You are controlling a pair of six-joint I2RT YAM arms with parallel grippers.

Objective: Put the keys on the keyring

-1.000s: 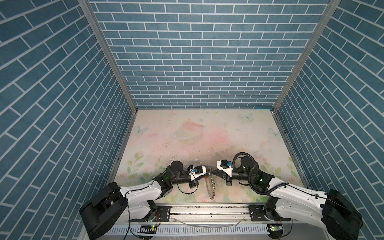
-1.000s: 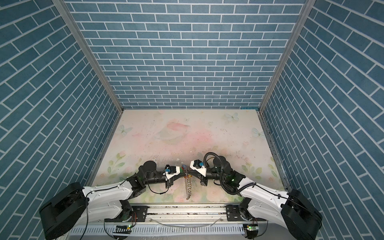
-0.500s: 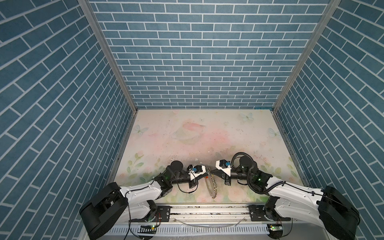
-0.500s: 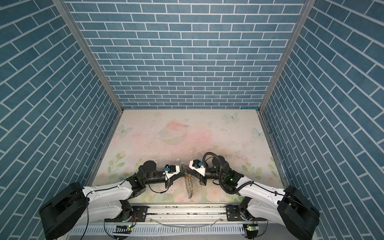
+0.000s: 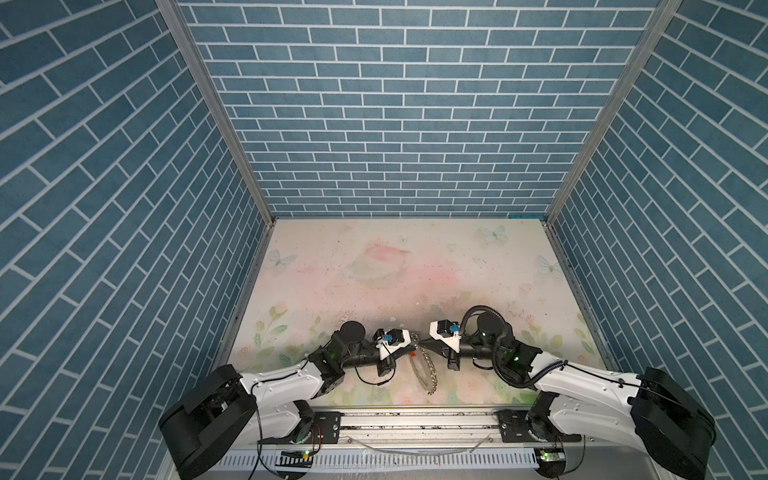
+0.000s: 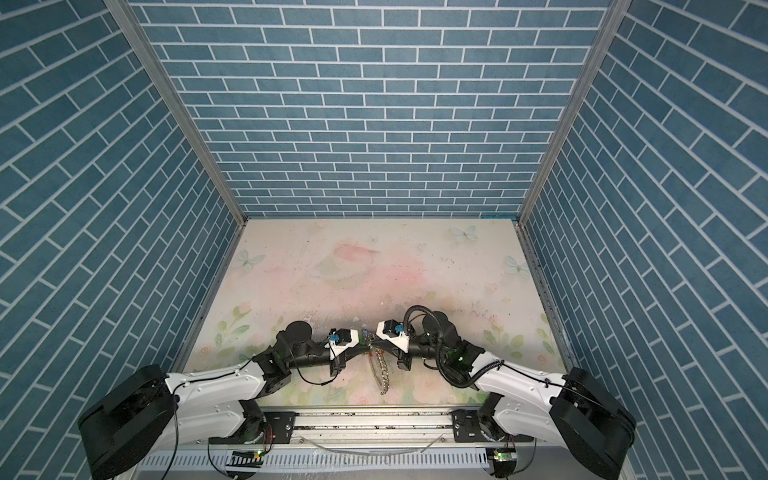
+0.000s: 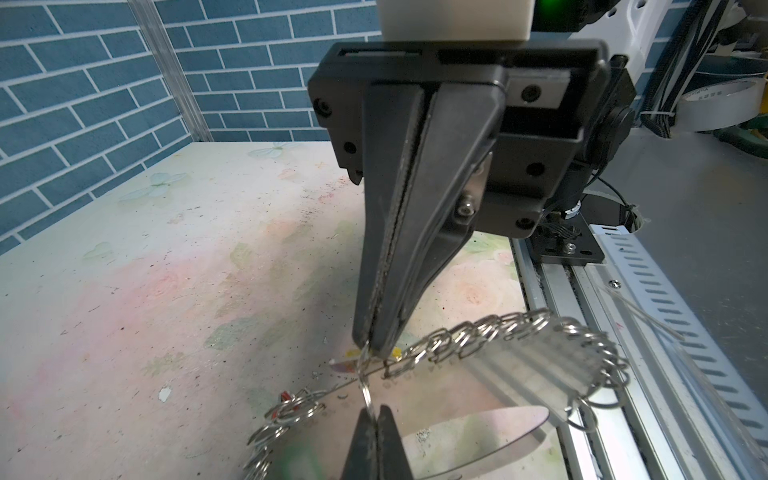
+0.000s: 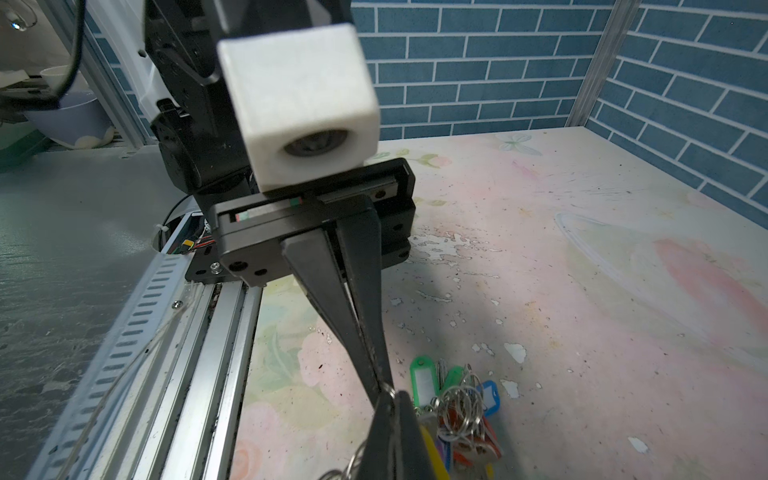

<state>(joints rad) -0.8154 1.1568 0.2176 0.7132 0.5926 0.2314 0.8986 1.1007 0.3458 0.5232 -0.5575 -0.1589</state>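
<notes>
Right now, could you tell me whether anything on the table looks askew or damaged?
The keyring hangs tilted, nearly on edge, held by one wire ring that the left gripper and the right gripper both pinch, each shut. The table print is flaked in white patches near the arms.

far table (image 5: 415,266) open, keyring (image 5: 429,370) blocks near middle

Between left end effector (image 7: 375,412), right end effector (image 7: 370,344): keyring (image 5: 424,370), table (image 5: 374,270) front.
</notes>
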